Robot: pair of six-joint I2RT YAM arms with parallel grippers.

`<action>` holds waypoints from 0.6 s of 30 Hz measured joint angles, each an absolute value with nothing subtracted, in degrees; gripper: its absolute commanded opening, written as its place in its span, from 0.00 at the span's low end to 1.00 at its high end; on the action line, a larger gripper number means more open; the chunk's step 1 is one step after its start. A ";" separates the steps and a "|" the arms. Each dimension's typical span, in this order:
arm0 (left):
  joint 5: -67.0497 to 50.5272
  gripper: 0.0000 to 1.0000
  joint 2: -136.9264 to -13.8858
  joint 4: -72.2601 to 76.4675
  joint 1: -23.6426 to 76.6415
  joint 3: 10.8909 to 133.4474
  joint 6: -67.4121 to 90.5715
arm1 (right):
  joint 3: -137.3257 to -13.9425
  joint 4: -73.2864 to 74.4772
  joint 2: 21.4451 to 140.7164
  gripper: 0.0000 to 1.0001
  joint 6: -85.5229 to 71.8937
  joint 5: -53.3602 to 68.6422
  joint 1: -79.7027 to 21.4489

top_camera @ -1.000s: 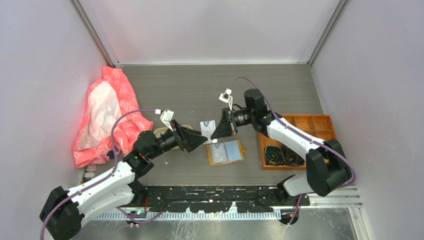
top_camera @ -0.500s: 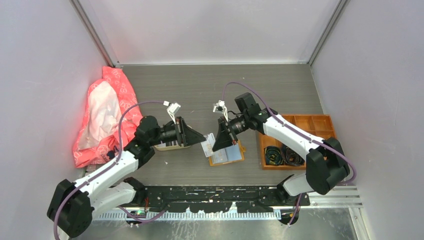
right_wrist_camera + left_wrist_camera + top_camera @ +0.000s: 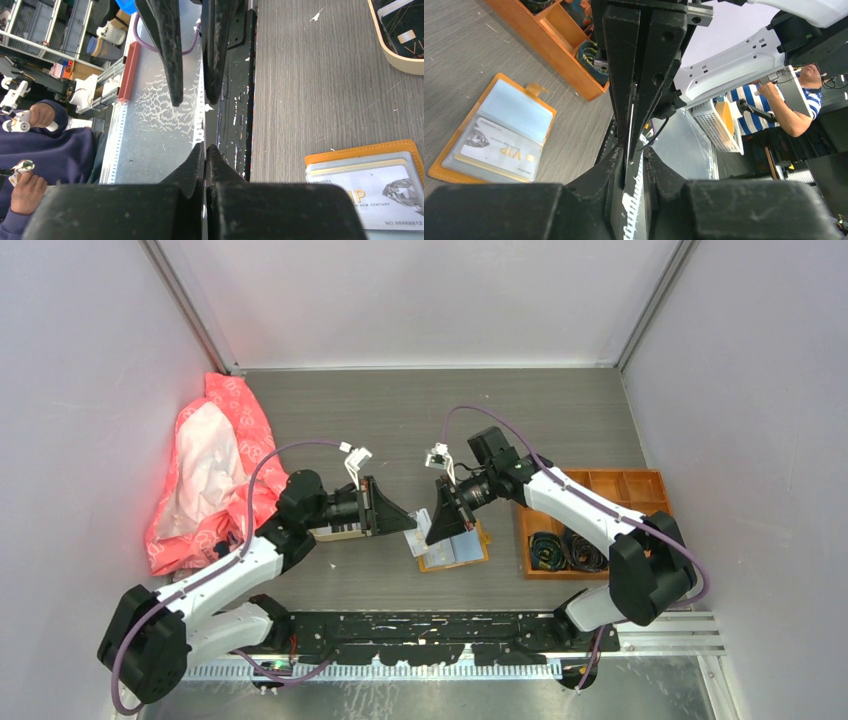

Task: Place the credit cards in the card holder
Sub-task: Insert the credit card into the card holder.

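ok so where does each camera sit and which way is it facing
Top external: fixed above and behind the bases, looking down on the table; left arm and right arm show.
Left wrist: on the left arm, facing the right gripper, which pinches a credit card edge-on; own fingers at the bottom.
Right wrist: on the right arm, facing the nearly closed left gripper and the near rail; own fingers at the bottom.
Shared: both wrist views catch the open card holder.

A robotics lab: panelled test cell (image 3: 420, 300), operator (image 3: 791, 110) alongside.
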State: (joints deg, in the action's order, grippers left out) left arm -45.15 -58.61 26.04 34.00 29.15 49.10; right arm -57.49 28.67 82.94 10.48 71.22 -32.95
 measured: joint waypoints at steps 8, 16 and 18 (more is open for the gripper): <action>-44.40 0.00 -59.59 25.74 34.76 29.15 48.82 | -57.82 29.80 82.96 0.30 11.03 71.13 -32.93; -36.03 0.00 -54.83 20.51 34.87 27.31 48.21 | -61.30 39.51 80.68 0.45 30.15 47.83 -32.45; -34.54 0.00 -55.09 20.60 35.05 25.80 49.63 | -58.22 39.64 78.56 0.50 35.44 41.01 -31.92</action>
